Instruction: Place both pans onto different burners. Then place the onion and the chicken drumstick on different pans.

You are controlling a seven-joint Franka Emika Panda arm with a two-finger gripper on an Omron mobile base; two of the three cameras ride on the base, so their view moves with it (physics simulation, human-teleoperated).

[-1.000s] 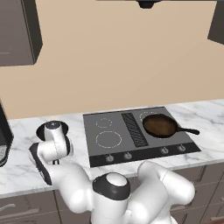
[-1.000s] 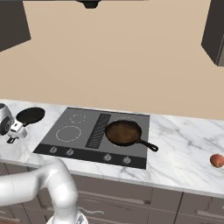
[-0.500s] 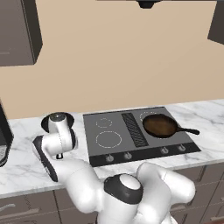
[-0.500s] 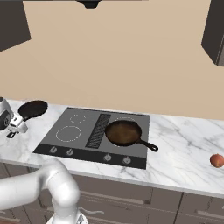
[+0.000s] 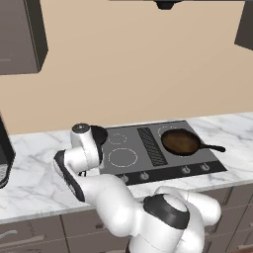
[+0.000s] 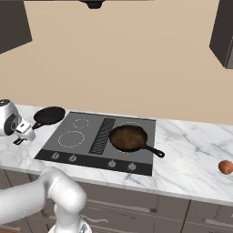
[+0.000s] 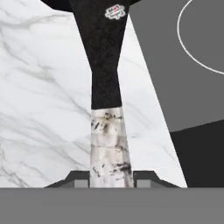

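My gripper (image 7: 111, 177) is shut on the silvery end of the black pan's handle (image 7: 109, 144). The black pan (image 6: 49, 115) hangs by the rear left corner of the cooktop (image 6: 141, 154), left of the small rear burner (image 6: 82, 122). In the left base view my hand hides most of the black pan (image 5: 100, 132). The brown-bottomed pan (image 6: 128, 137) (image 5: 180, 142) sits on the right burner, handle pointing right. A large front left burner (image 6: 70, 138) (image 5: 122, 157) is bare. A round reddish onion (image 6: 225, 167) lies far right on the counter. The chicken drumstick is out of view.
A ribbed vent (image 6: 103, 134) runs down the cooktop's middle, with several knobs (image 6: 73, 158) along its front edge. The marble counter (image 6: 191, 159) stretches to both sides. A dark appliance (image 5: 4, 158) stands at the far left. Dark cabinets hang above.
My hand has carried the black pan to the right, from over the left counter toward the cooktop's rear left corner. The brown pan and the onion have stayed put.
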